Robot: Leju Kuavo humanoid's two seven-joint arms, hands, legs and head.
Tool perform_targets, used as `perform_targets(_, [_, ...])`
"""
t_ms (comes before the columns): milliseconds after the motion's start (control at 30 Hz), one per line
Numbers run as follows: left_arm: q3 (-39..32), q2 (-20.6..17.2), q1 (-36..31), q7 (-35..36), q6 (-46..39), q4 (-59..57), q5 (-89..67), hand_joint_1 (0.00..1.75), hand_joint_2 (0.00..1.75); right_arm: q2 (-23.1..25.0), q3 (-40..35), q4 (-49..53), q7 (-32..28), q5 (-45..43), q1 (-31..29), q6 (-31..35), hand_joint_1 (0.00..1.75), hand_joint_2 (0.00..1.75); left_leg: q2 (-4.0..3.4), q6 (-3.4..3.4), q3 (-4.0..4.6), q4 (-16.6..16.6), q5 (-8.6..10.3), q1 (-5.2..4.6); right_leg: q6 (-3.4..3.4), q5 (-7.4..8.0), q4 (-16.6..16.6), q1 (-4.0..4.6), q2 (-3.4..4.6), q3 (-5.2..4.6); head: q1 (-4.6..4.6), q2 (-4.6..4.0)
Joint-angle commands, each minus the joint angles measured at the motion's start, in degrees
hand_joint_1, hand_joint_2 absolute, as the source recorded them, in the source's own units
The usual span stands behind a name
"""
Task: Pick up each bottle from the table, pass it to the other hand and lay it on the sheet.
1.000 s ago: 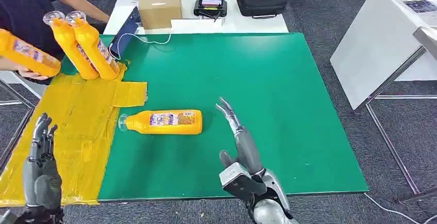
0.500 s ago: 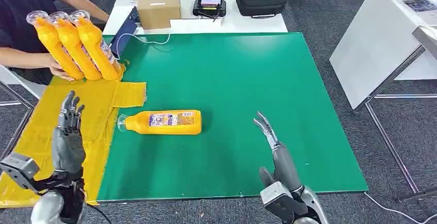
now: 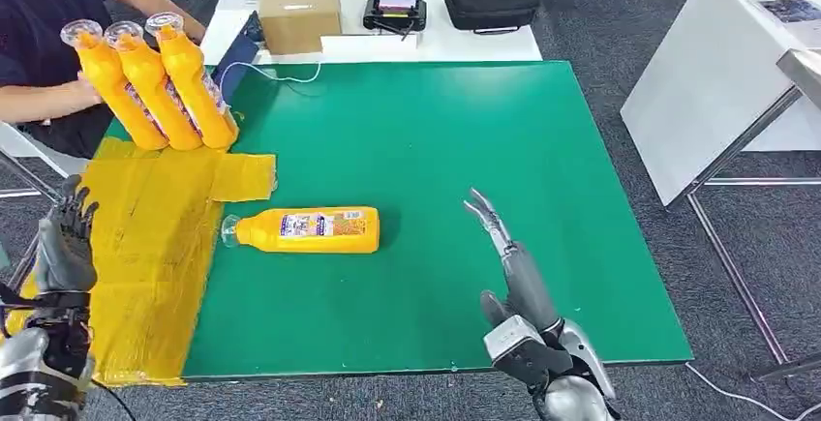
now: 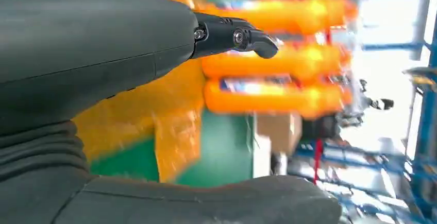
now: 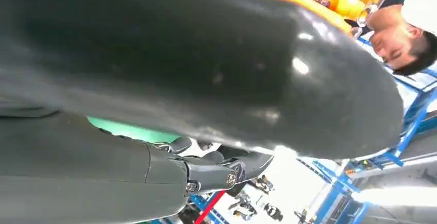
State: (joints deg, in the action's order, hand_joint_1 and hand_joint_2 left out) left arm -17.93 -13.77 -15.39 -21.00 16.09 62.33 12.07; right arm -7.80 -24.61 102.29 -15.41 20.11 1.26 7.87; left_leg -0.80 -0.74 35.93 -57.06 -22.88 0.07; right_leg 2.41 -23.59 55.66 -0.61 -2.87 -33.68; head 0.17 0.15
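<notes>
From the head view, one orange bottle [image 3: 305, 230] is seen lying at 9 o'clock of the empty, spread right hand [image 3: 513, 276]. The left hand [image 3: 64, 242] is held empty above the yellow sheet [image 3: 145, 247], while three bottles [image 4: 273, 54] are blurred in the left wrist view. No label writing can be read.

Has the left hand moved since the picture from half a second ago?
Yes. In the head view the left hand has shifted toward the outer edge of the yellow sheet, away from the lying bottle, which stayed put.

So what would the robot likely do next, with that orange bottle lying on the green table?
Probably reach the right hand leftward toward the orange plastic bottle. It lies on its side on the green table, untouched, beside the yellow sheet, and both hands hold nothing.
</notes>
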Motion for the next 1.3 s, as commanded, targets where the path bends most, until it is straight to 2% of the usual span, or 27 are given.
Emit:
perform_targets(33, [-3.92,-2.91,-3.99,-0.02,1.23,-13.05,0.93,0.0,0.0,-1.25,-2.45,-4.93,-0.11,-0.97,-2.88,-0.02,0.0,0.0,-0.07,0.05,-0.37,0.06,-0.14,0.03,-0.07,-0.1,-0.09,-0.01,0.32,0.35,-0.02,0.0])
perform_targets(200, [-5.06,-2.44,-3.47,-0.01,0.35,-13.62,1.01,0.0,0.0,-1.25,-2.79,-5.2,-0.19,-1.14,-3.16,-0.08,0.0,0.0,0.02,0.03,-0.11,0.04,-0.05,0.01,-0.06,-0.05,-0.06,-0.02,0.14,0.11,0.0,0.0])
perform_targets(333, [-5.95,-2.3,-2.18,-0.54,1.15,-14.63,1.66,0.0,0.0,-1.06,-3.18,-5.72,-0.18,-1.16,-3.67,-0.12,0.0,0.0,-0.12,0.06,-0.31,0.08,-0.13,0.01,-0.11,-0.07,-0.09,-0.02,0.38,0.28,0.0,0.0])
perform_targets(567, [-6.43,-2.01,-2.39,-0.54,0.79,-14.97,1.71,0.0,0.0,-1.15,-3.38,-5.78,-0.19,-1.18,-3.77,-0.13,0.0,0.0,0.0,0.05,-0.21,0.07,-0.1,0.01,-0.08,-0.08,-0.07,-0.02,0.22,0.22,-0.02,0.0])
perform_targets(667, [-8.54,0.1,-0.51,-1.81,2.58,-16.39,3.72,0.0,0.0,-0.94,-4.06,-6.21,-0.21,-1.25,-4.44,-0.01,0.0,0.0,-0.06,0.04,-0.22,0.07,-0.1,0.0,-0.07,-0.06,-0.08,-0.03,0.27,0.22,-0.02,0.0])
perform_targets(700, [-8.42,0.9,0.02,-2.22,2.33,-16.91,3.26,0.0,0.0,-0.93,-4.24,-6.37,-0.2,-1.31,-4.61,-0.07,0.0,0.0,-0.12,0.05,-0.43,0.11,-0.18,0.0,-0.1,-0.12,-0.12,-0.04,0.44,0.42,0.02,0.0])
perform_targets(767, [-8.5,3.29,0.74,-4.07,3.44,-18.27,3.88,0.0,0.0,-1.2,-4.77,-6.36,-0.09,-1.42,-5.1,-0.38,0.0,0.0,-0.07,0.02,-0.25,0.14,-0.07,-0.08,-0.04,-0.05,-0.1,-0.1,0.25,0.24,0.0,0.0])
perform_targets(867, [-7.2,5.41,0.7,-6.5,2.94,-20.21,2.41,0.0,0.0,-1.56,-4.61,-5.83,0.03,-1.85,-5.24,-0.19,0.0,0.0,0.05,0.02,-0.41,0.16,-0.11,-0.08,-0.07,-0.11,-0.15,-0.12,0.24,0.41,-0.02,0.0])
perform_targets(1100, [-4.8,7.88,0.25,-7.18,3.32,-20.22,1.51,0.0,0.0,-2.3,-4.22,-4.57,0.15,-2.51,-4.99,-0.41,0.0,0.0,0.1,0.02,-0.13,0.06,-0.06,-0.07,-0.04,-0.07,-0.08,-0.08,0.08,0.16,0.0,0.0])
perform_targets(1300, [-2.83,9.53,-0.37,-6.95,2.9,-21.12,0.81,0.0,0.0,-2.8,-4.24,-4.19,0.27,-2.48,-4.94,-0.47,0.0,0.0,0.15,0.03,-0.21,0.02,-0.12,-0.04,-0.06,-0.13,-0.06,-0.05,0.11,0.26,0.0,0.0])
